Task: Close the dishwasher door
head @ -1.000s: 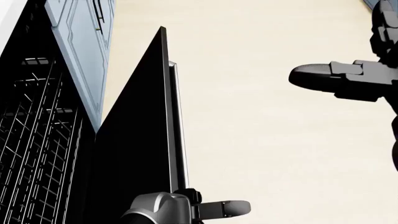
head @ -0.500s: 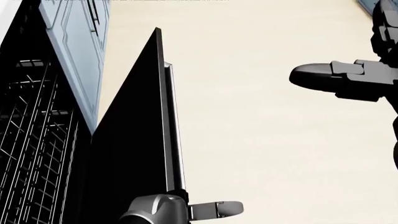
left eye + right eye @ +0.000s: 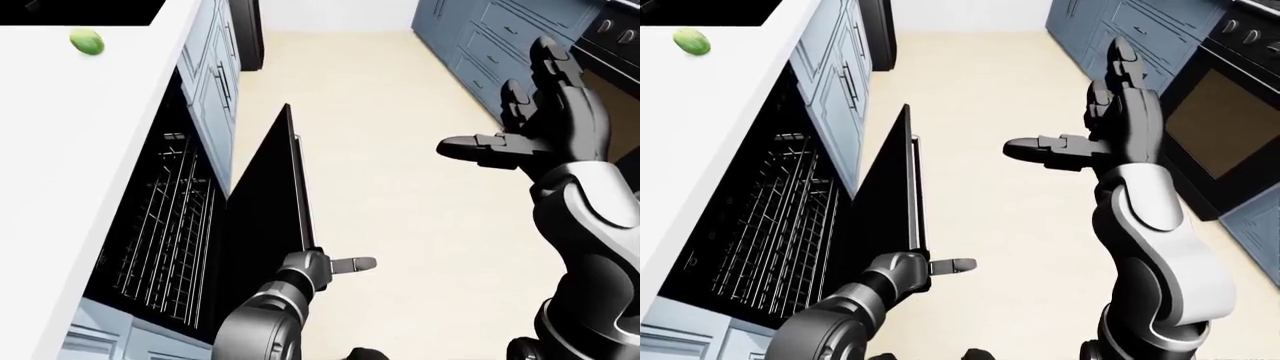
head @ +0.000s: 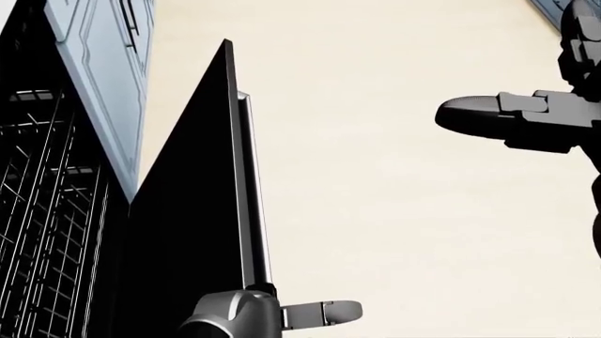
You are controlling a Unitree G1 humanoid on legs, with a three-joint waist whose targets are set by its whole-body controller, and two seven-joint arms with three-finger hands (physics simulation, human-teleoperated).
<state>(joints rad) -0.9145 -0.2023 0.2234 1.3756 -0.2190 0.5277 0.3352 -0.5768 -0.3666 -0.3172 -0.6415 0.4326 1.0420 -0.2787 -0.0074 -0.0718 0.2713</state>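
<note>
Left hand (image 3: pixel 318 266): fingers (image 3: pixel 355 263) spread, one jutting past the door (image 3: pixel 262 217) edge, palm against its outer face, gripping nothing. Door roughly halfway up, racks (image 3: pixel 165 225) exposed beside it. Step: mid-push. Next calls for steady pressure toward the racks until it seats. Right hand (image 3: pixel 545 124) spread, well clear. Count: one door, one green item (image 3: pixel 87 41) on the surface (image 3: pixel 60 150).

Home kitchen: blue cabinets (image 3: pixel 215 82), white counter (image 3: pixel 70 150), open dishwasher (image 3: pixel 770 217), oven (image 3: pixel 1230 120), pale floor (image 3: pixel 400 172).
</note>
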